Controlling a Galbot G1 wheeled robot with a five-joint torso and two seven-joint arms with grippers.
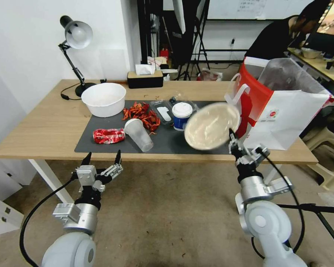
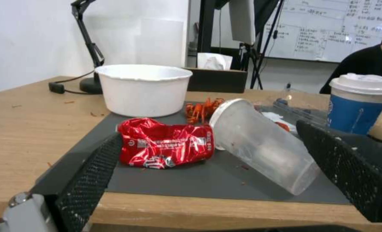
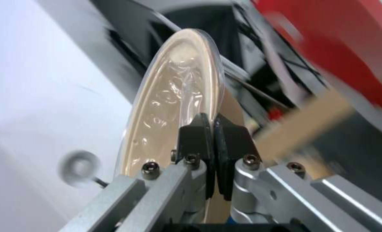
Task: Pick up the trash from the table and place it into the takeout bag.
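Observation:
My right gripper [image 1: 232, 139] is shut on the rim of the beige round dish [image 1: 211, 126], which hangs tilted on edge above the table's front right, just left of the takeout bag [image 1: 285, 118]. The right wrist view shows the pads [image 3: 195, 132] pinching the dish [image 3: 173, 87] beside the bag's red side [image 3: 341, 38]. On the dark mat [image 1: 167, 142] lie a crushed red can [image 1: 108, 135], a tipped clear plastic cup [image 1: 139, 134] and an upright blue-white paper cup [image 1: 182, 115]. My left gripper [image 1: 102, 157] hangs open just before the table's front edge, its fingers [image 2: 92, 174] framing the can [image 2: 167, 146] and cup [image 2: 264, 148].
A white bowl [image 1: 104, 99] sits at the mat's back left, with red food scraps [image 1: 143, 113] and a clear tray [image 1: 163, 111] beside it. A desk lamp [image 1: 76, 37] and a tissue box [image 1: 145, 78] stand at the back of the wooden table [image 1: 44, 126].

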